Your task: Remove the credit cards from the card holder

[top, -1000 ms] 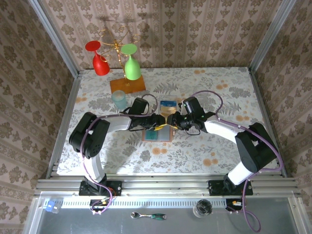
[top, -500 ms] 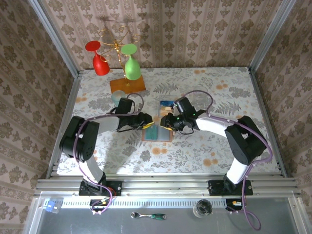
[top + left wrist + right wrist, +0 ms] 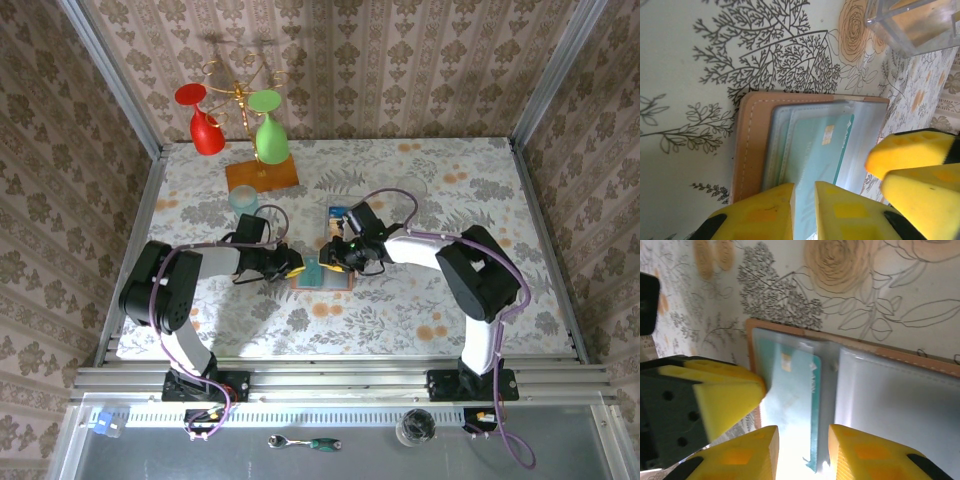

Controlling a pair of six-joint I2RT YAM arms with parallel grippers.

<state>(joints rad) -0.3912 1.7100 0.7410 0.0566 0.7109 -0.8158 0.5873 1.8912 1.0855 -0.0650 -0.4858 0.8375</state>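
Observation:
The card holder (image 3: pixel 330 279) lies open on the table, tan-pink with clear sleeves (image 3: pixel 752 140) (image 3: pixel 865 346). A teal credit card (image 3: pixel 815 150) (image 3: pixel 790 385) sits in its left sleeve. My left gripper (image 3: pixel 295 266) (image 3: pixel 804 192) reaches in low from the left. Its jaws stand a narrow gap apart with the card's near end in the gap, and whether they pinch it is unclear. My right gripper (image 3: pixel 338 255) (image 3: pixel 803 432) hovers over the fold, open, its fingers either side of the card's long edge. A blue card (image 3: pixel 343 214) lies in a clear plastic box beyond the holder.
A rack with an orange wooden base (image 3: pixel 262 175) holds a red glass (image 3: pixel 205 130) and a green glass (image 3: pixel 270 138) at the back left. A pale blue tumbler (image 3: pixel 243 200) stands close behind my left arm. The two grippers' fingers are about a card's width apart over the holder.
Both grippers have shifted left. The left one has drawn back to the holder's left edge and its jaws have narrowed. The right one has come over the holder's middle.

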